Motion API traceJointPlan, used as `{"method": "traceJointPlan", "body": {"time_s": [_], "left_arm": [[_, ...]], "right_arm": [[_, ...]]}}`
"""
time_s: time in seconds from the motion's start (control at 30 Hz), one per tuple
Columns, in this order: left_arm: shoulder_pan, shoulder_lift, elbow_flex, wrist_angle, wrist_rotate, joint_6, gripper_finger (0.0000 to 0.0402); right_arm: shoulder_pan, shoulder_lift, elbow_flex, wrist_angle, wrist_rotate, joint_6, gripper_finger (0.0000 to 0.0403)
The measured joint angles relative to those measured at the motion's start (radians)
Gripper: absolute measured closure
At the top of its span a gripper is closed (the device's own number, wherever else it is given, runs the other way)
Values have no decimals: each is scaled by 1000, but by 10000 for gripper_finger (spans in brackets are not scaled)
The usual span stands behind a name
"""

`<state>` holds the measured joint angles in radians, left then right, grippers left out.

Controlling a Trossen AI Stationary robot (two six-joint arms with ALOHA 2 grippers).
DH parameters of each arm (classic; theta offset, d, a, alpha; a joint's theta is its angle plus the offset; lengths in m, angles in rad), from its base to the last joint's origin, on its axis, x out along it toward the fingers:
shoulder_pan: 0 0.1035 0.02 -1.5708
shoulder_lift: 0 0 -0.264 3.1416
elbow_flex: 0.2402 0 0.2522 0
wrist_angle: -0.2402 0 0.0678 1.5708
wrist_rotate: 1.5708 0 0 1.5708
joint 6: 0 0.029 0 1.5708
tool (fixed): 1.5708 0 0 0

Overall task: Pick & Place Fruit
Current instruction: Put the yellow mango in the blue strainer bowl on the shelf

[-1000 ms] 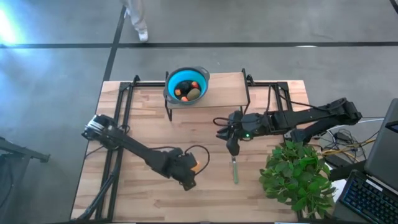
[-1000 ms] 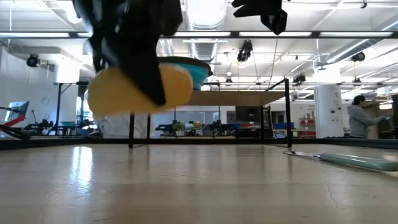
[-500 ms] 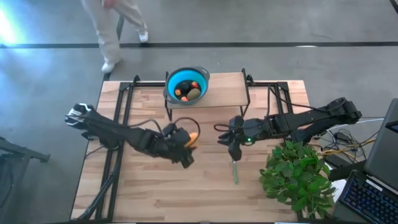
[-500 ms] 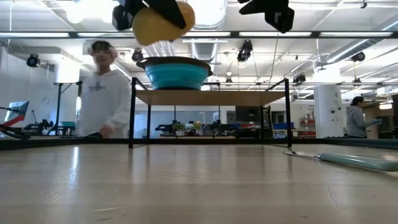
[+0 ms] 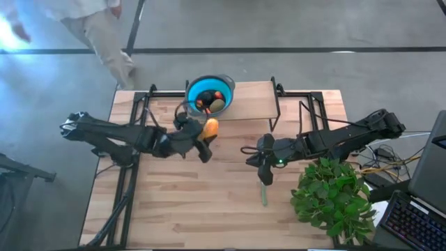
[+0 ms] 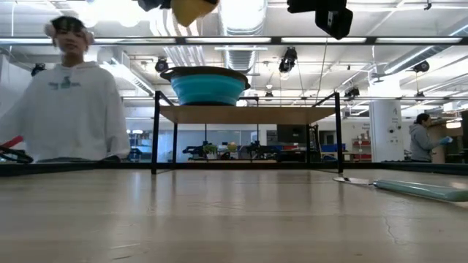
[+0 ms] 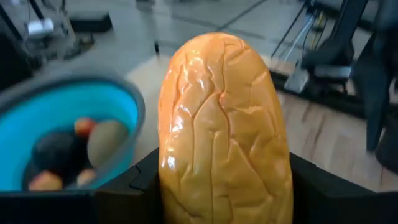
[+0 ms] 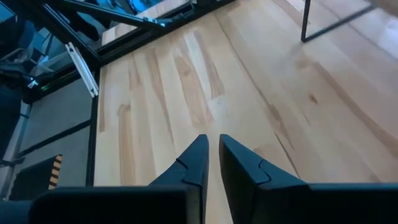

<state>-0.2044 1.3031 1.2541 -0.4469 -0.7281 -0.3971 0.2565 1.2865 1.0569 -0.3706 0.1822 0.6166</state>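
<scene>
Nearest the table's front edge lay the thin pale green stick (image 5: 263, 193), just beside the leafy plant (image 5: 333, 195) at the right corner; it was no part of the fruit and no gripper touched it. Just behind its far end hung the right gripper (image 5: 265, 169), its fingers (image 8: 198, 163) nearly together with only a narrow slit between them and nothing held, apparently waiting over bare wood. Farther back, the left gripper (image 5: 202, 137) was clamped on the yellow-orange oblong fruit (image 7: 225, 127), carried high above the tabletop, presumably so it would clear the rim of the raised blue bowl (image 5: 191, 89). The fruit's long axis ran out from between the fingers, its free end aimed toward that bowl. The bowl sat on a black-framed shelf (image 5: 251, 97) at the table's rear and already held the dark round, olive-green and small orange-red pieces. Beyond the table, a person in white (image 6: 69, 109) stood.
</scene>
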Motion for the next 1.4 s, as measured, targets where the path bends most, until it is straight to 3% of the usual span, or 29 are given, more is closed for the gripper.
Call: {"method": "traceJointPlan", "body": {"time_s": [0.17,0.57,0.9,1.17,1.4], "left_arm": [[58,0,0,90,1,134,188],[293,9,0,99,36,269,188],[498,40,0,93,131,281,186],[560,109,0,91,143,265,183],[576,132,0,75,143,264,169]], "right_arm": [[0,0,-38,4,2,35,371],[-1,0,-122,9,4,193,350],[-2,0,-116,20,64,196,337],[-2,0,-115,57,84,196,331],[-2,0,-115,63,83,234,351]]}}
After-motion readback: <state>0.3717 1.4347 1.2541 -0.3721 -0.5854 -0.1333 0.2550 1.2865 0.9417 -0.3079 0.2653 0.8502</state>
